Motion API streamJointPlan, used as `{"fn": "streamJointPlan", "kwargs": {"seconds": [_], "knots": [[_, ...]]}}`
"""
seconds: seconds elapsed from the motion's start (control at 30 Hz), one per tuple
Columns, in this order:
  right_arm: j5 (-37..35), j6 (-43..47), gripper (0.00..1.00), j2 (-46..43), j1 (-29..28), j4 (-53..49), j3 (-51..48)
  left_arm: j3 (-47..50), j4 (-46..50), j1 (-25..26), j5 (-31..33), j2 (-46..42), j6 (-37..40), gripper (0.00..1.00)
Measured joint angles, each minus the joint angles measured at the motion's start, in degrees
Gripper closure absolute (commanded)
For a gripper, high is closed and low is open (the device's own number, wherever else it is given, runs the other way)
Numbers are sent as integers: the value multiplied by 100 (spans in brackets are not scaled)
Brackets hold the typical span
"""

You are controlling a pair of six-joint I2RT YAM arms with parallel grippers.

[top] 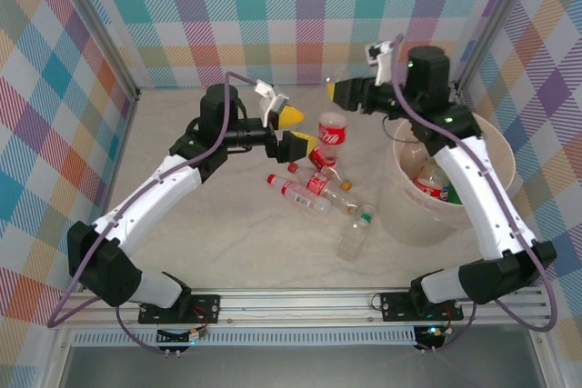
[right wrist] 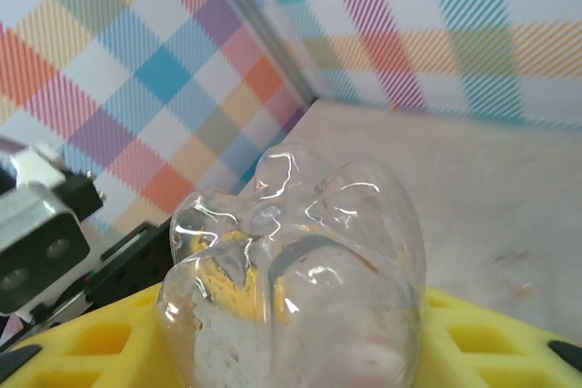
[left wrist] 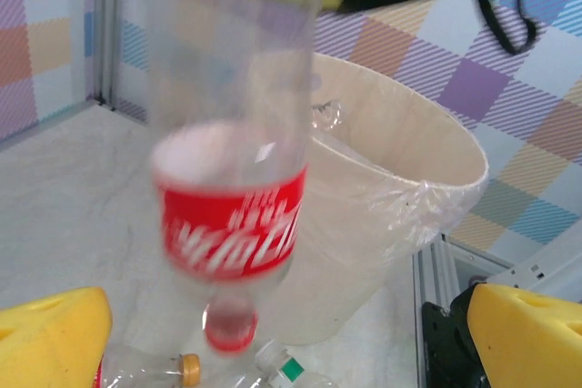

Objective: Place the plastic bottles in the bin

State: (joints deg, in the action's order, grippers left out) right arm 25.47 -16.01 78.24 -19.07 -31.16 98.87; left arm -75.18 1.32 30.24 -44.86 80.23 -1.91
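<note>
Bright even light (soft shadows); bottle (left wrist: 229,224) motion-blurred.

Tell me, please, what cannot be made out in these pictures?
- The bottle: left wrist view, motion-blurred, upper end cut off by the edge.
- Contents of the bin: top view, partly hidden by the right arm.
- Hold of the right gripper: right wrist view, the bottle's base covers the contact.

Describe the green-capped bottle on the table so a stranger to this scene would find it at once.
Start at the large cream-white bin on the right of the table. Left of its near wall lie a few plastic bottles; the green-capped bottle is the one closest to the table's near edge. Its neighbours carry red labels, while it is bare clear plastic with a green cap.
</note>
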Motion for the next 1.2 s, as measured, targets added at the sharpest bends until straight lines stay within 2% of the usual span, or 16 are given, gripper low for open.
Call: {"fn": "streamJointPlan", "kwargs": {"seconds": [0.13, 0.3, 0.53, 0.67, 0.9, 1.2], "knots": [[-409, 310, 53, -422, 367, -734, 839, -168, 31, 20, 448, 120, -461, 3], [-1043, 754, 54, -632, 922, -1554, 2181, -898, 164, 369, 1274, 588, -1005, 6], [-2072, 1248, 57, -837, 1191, -2159, 2520, -1923, 170, 1174, 2149, 1355, -1849, 10], [-2382, 1314, 58, -1016, 1220, -2094, 1834, -2378, 210, 1434, 2452, 1985, -2232, 11], [-2441, 1176, 59, -1375, 1246, -1596, -7, -2704, 463, 1838, 2857, 2868, -2636, 12], [-2367, 697, 59, -2317, 1274, -933, -1797, -2706, 450, 2033, 2911, 3073, -2944, 12]]}}
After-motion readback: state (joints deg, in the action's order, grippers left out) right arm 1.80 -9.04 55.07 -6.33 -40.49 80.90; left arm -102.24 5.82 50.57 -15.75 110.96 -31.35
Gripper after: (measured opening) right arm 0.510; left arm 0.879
